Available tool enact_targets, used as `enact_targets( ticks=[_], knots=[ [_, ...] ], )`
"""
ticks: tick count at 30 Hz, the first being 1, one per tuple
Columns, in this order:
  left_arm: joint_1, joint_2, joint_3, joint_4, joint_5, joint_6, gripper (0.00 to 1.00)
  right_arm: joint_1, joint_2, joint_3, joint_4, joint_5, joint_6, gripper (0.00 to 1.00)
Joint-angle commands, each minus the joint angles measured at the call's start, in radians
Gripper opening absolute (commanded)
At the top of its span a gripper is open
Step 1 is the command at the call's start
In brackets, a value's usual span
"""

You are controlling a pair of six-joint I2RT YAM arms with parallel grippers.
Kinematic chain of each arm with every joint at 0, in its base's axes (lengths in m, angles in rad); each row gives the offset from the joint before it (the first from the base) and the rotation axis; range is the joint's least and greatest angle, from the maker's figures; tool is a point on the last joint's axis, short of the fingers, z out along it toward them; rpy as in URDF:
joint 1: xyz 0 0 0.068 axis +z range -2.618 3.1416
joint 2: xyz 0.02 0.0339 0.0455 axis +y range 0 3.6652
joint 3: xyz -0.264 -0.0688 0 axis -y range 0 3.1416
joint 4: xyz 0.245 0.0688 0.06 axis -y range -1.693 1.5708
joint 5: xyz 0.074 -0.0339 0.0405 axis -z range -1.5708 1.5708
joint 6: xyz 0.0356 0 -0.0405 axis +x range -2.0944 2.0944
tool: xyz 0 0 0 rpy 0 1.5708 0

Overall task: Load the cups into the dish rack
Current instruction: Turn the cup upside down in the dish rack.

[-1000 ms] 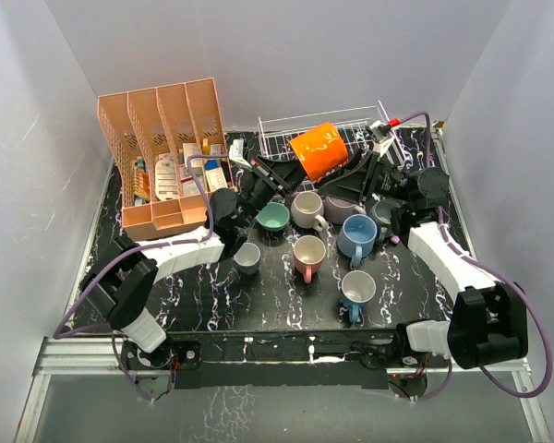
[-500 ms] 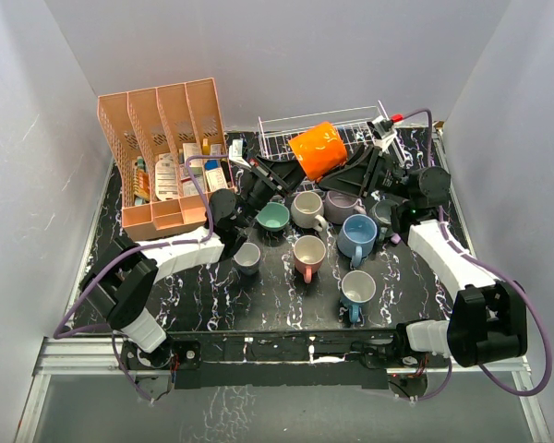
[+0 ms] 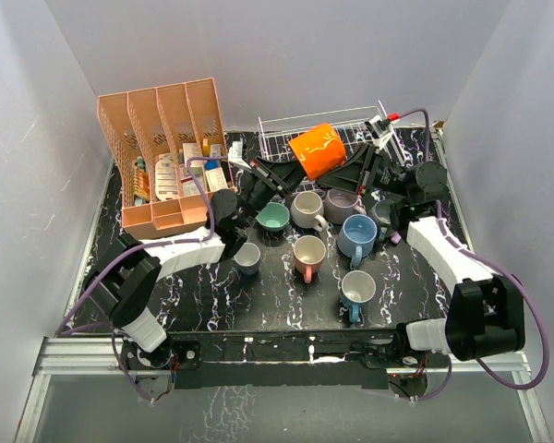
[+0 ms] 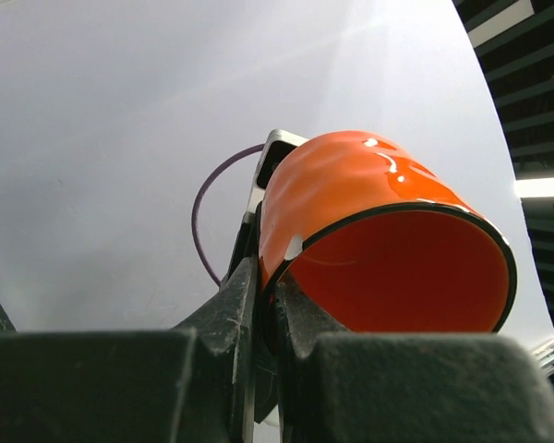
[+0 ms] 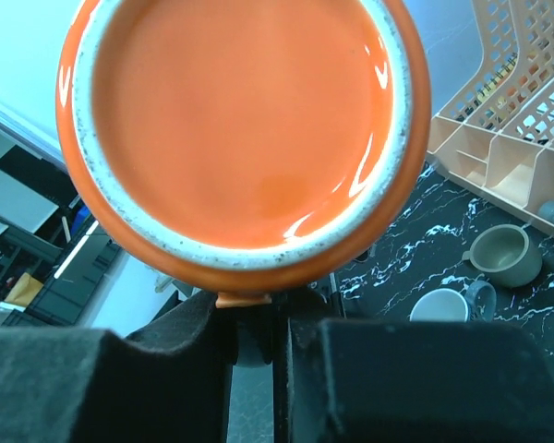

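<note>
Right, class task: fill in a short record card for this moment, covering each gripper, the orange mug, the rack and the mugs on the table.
held item: orange mug, tilted, in the air in front of the dish rack
left gripper: shut on the mug's wall at the rim
right gripper: closed on the mug's handle
dish rack contents: no mug visible inside
on the table: about eight mugs, upright, including a teal mug and a pink mug
far left: salmon organizer

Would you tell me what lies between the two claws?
The orange mug, gripped by the left claw and right claw; the top view shows it.
</note>
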Motion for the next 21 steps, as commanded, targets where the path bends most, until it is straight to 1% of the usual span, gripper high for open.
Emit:
enact_targets(
  ticks=[1,3,4,6,9,11,14,18,21],
  knots=[
    [-0.003,-0.007,-0.007,0.142,0.023,0.009,0.00,-0.001,-0.008,0.026,0.035,-0.004,-0.001,0.08],
    [-0.003,-0.005,-0.026,0.164,0.026,0.020,0.00,-0.002,-0.022,0.000,0.061,-0.009,-0.010,0.08],
    [-0.002,-0.006,-0.041,0.167,0.021,0.022,0.04,-0.002,-0.030,-0.011,0.065,-0.009,-0.017,0.08],
    [-0.001,-0.005,-0.060,0.172,0.016,0.022,0.16,-0.002,-0.036,-0.023,0.068,-0.013,-0.033,0.08],
    [0.004,0.003,-0.083,0.174,0.016,0.015,0.31,-0.008,-0.023,-0.026,0.090,-0.021,-0.035,0.08],
    [0.010,0.009,-0.096,0.174,0.017,0.003,0.39,-0.017,-0.007,-0.026,0.122,-0.022,-0.023,0.08],
    [0.034,0.011,-0.115,0.164,0.033,-0.018,0.49,-0.036,0.026,-0.023,0.173,-0.017,0.007,0.08],
    [0.099,-0.045,-0.152,0.065,0.081,-0.010,0.59,-0.068,0.080,-0.007,0.214,-0.010,0.024,0.08],
    [0.148,-0.119,-0.175,-0.047,0.134,0.042,0.62,-0.103,0.133,0.021,0.231,-0.018,-0.007,0.08]
  ],
)
